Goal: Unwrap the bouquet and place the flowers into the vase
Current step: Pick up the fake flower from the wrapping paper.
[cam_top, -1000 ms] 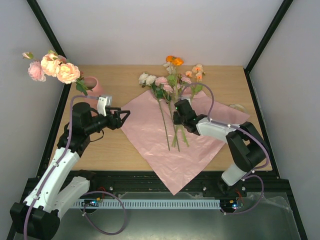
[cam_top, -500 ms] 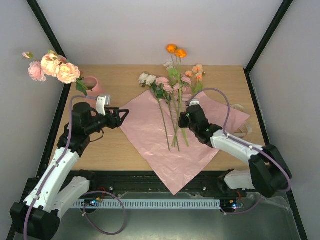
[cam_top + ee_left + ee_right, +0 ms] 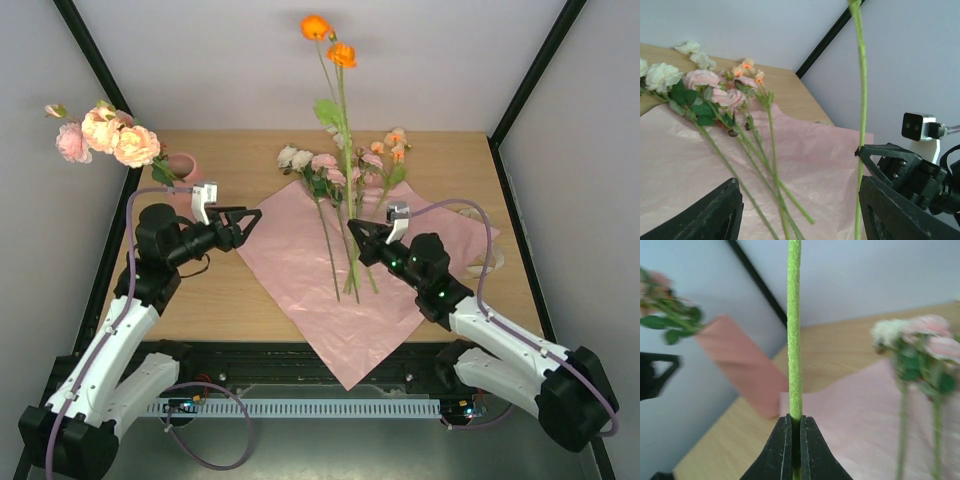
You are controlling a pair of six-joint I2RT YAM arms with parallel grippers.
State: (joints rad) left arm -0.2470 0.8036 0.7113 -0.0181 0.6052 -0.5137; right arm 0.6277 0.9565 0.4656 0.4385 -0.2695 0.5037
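- The right gripper (image 3: 354,229), just right of centre in the overhead view, is pinched tight on the green stem of the orange flowers (image 3: 341,120). The stem stands upright, with its two blooms at the top centre of the frame.
- In the right wrist view, the gripper (image 3: 795,421) has its jaws closed on the stem (image 3: 794,340) at bottom centre.
- The left gripper (image 3: 250,215), at centre left, is spread wide and holds nothing.
- The vase (image 3: 186,168) stands at the upper left of the table (image 3: 240,150), with pink and peach roses (image 3: 105,135) leaning out to the left.
- The other flowers (image 3: 335,200) lie across the wrapping paper (image 3: 300,290), heads towards the top of the frame.
- The paper is spread flat in the centre, and its lower corner overhangs the table's edge.
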